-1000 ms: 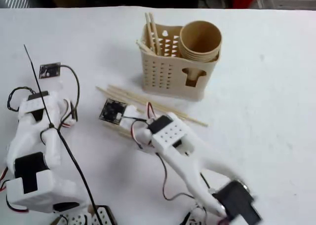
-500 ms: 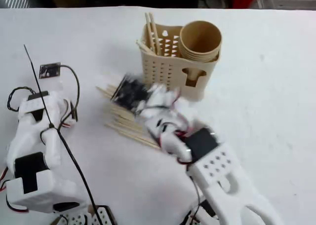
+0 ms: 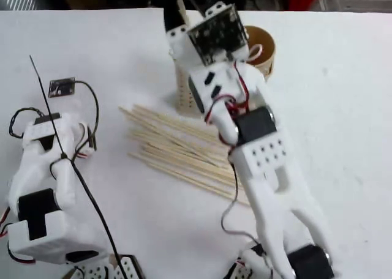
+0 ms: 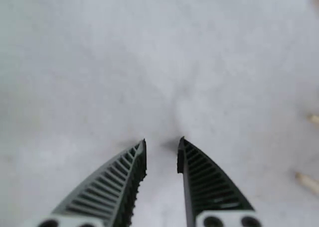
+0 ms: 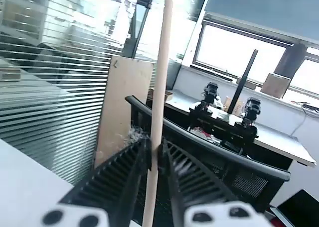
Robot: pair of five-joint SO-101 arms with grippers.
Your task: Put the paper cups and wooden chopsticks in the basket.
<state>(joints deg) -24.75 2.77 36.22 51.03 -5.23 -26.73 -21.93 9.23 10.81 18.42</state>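
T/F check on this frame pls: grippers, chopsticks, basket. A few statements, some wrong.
1. The right gripper grips a chopstick. True.
2. The left gripper holds a paper cup. False: it is open and empty over the bare table.
3. The right arm reaches over the basket. True.
4. Every chopstick is in the basket. False: a pile of chopsticks lies on the table.

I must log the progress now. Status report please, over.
Right gripper shut on chopstick, held upright by basket. Left gripper open over table. Chopstick pile on table, outside basket.
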